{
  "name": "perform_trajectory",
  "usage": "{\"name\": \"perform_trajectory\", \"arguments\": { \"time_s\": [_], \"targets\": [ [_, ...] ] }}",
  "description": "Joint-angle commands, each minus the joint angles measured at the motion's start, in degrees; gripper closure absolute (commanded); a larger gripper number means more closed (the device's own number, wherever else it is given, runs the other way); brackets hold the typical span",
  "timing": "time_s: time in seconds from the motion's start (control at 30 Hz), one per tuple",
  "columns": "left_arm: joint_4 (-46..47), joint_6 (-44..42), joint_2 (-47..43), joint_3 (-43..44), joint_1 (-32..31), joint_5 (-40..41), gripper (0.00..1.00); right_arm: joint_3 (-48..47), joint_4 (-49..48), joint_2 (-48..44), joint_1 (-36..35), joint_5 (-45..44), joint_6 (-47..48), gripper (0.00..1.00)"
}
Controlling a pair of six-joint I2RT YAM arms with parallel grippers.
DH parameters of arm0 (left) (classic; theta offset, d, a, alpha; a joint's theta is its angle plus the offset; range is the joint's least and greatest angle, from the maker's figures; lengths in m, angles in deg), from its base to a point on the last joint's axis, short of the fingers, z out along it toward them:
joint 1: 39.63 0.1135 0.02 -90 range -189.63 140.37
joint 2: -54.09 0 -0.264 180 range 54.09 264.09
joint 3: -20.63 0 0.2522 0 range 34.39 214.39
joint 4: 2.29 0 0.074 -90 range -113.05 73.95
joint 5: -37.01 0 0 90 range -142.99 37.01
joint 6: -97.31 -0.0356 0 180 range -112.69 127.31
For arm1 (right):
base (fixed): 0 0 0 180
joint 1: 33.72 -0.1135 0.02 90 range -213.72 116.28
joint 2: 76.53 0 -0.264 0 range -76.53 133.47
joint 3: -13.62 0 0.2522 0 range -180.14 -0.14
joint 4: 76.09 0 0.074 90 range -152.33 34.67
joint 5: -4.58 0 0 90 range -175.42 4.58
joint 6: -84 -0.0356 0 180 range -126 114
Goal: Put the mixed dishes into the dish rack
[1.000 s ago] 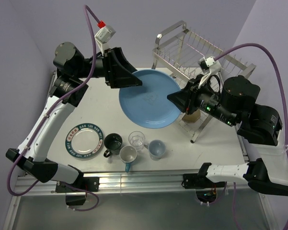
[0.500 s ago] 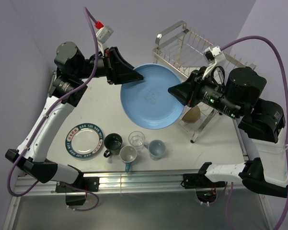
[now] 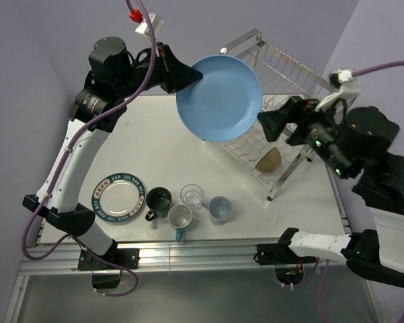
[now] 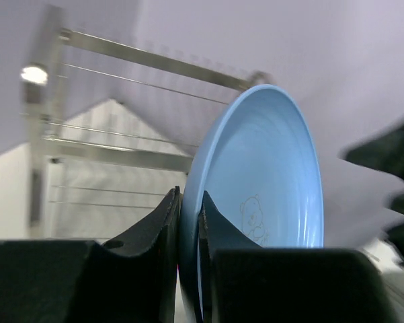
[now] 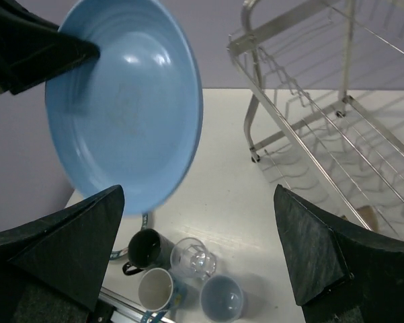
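Left claw [image 4: 189,202] clamps the rim of the light-blue plate [image 3: 218,97], lifted on edge. Right claw [image 3: 263,124], spread wide and empty, hangs just beside the plate, with the 2-tier dish rack [image 3: 289,74] beyond.

table [image 3: 141,151]: white matte top, light shadows on it
wall [image 3: 33,47]: plain lavender, behind the table and on both sides
rail [image 3: 202,251]: silver aluminium extrusion along the near table edge
grey surface [image 3: 188,296]: below the rail, dull

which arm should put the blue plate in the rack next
Left: the left gripper pinches the rim of the light-blue plate, raised beside the dish rack. The right gripper is open, empty and clear of it.
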Motion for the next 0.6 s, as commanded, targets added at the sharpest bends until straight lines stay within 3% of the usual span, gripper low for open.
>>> {"name": "perform_trajectory", "arguments": {
  "time_s": [0.0, 0.23, 0.37, 0.47, 0.5, 0.53, 0.57],
  "targets": [
    [6.2, -5.3, 3.1, 3.8, 0.3, 13.8, 1.0, 2.0, 4.8, -5.8, 0.3, -6.2, -4.2, 0.0],
    [22.8, -14.7, 8.9, 7.4, 0.2, 26.8, 1.0, 11.8, 12.1, -12.2, 0.3, 4.9, -12.3, 0.0],
    [34.9, -21.0, 12.2, 6.9, -0.5, 29.5, 1.0, 12.9, 13.8, -12.3, 0.4, 7.9, -13.8, 0.03],
    [40.6, -26.4, 15.8, 8.4, -1.3, 29.4, 1.0, 13.0, 13.9, -12.2, 0.3, 8.4, -13.8, 0.29],
    [41.6, -29.2, 17.4, 9.0, -1.3, 29.0, 1.0, 13.6, 14.0, -12.0, 0.4, 8.4, -13.9, 0.67],
    [43.3, -30.0, 18.1, 9.5, -1.3, 28.9, 1.0, 14.2, 14.0, -11.7, 0.4, 8.8, -14.9, 0.89],
    [43.9, -30.6, 18.8, 10.5, -1.3, 29.1, 1.0, 15.1, 13.9, -11.7, 0.3, 9.4, -15.3, 1.0]
  ]
}}
